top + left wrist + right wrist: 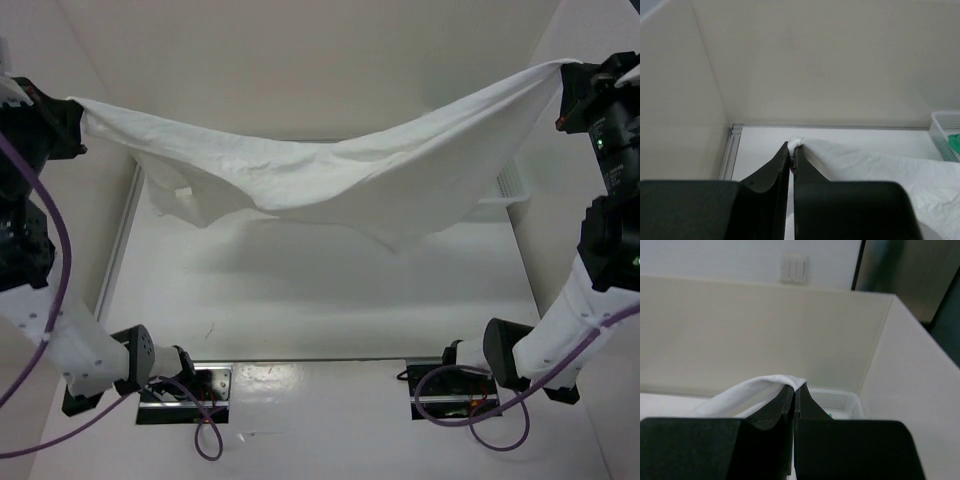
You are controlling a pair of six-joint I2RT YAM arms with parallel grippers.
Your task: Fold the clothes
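top view: the white garment (340, 175) hangs in the air like a hammock, well clear of the table (300, 310). its lowest sag is to the left of the basket (509, 186) and nearer the arm bases. the left gripper (78, 122) pinches one end far to the left of the basket; the right gripper (566, 82) pinches the other end, above and to the right of it. held this wide and high, the thin fabric spreads under its own weight — probably to open it out before it is laid flat. i judge the first fold not yet begun. a loose flap dangles under the half farther from the basket.

left wrist view: the jaws are closed tight on a small white nub of fabric. the garment runs off toward the basket, where a green cloth (954, 141) lies inside.

right wrist view: these jaws are likewise clamped on a thin fold of the white edge, which drapes away to the left — the basket sits just beyond and below the tips.
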